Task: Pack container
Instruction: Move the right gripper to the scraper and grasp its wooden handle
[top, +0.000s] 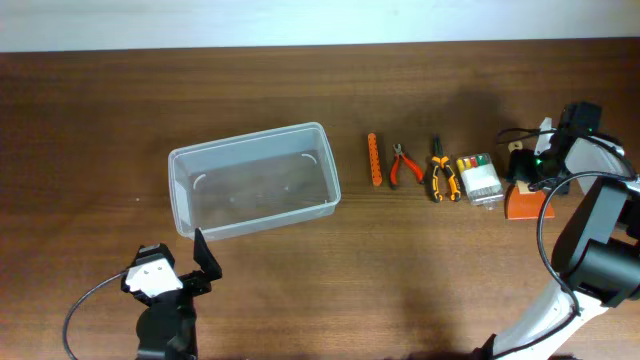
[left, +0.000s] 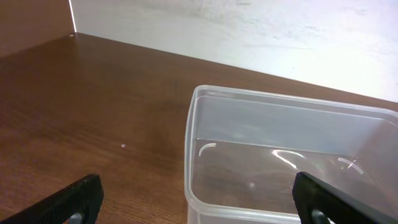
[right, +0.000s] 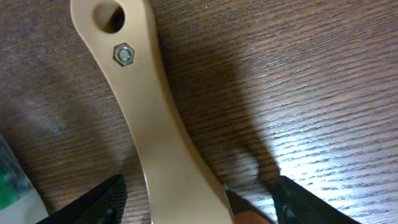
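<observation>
The container (top: 255, 180) is a clear plastic bin with nothing in it, left of centre on the table. In the left wrist view its near corner and rim (left: 249, 94) lie straight ahead. My left gripper (top: 200, 262) is open and empty just in front of the bin, and its fingers (left: 199, 208) point towards the bin's near corner. My right gripper (top: 535, 168) is at the far right over a tool with a tan handle (right: 149, 124) and an orange base (top: 525, 203). Its fingers (right: 199, 208) are open on either side of the handle.
A row of hand tools lies right of the bin: an orange bit holder (top: 375, 160), red pliers (top: 405, 165), orange-and-black pliers (top: 441, 170) and a clear case of bits (top: 478, 178). The table's far edge meets a white wall (left: 249, 31).
</observation>
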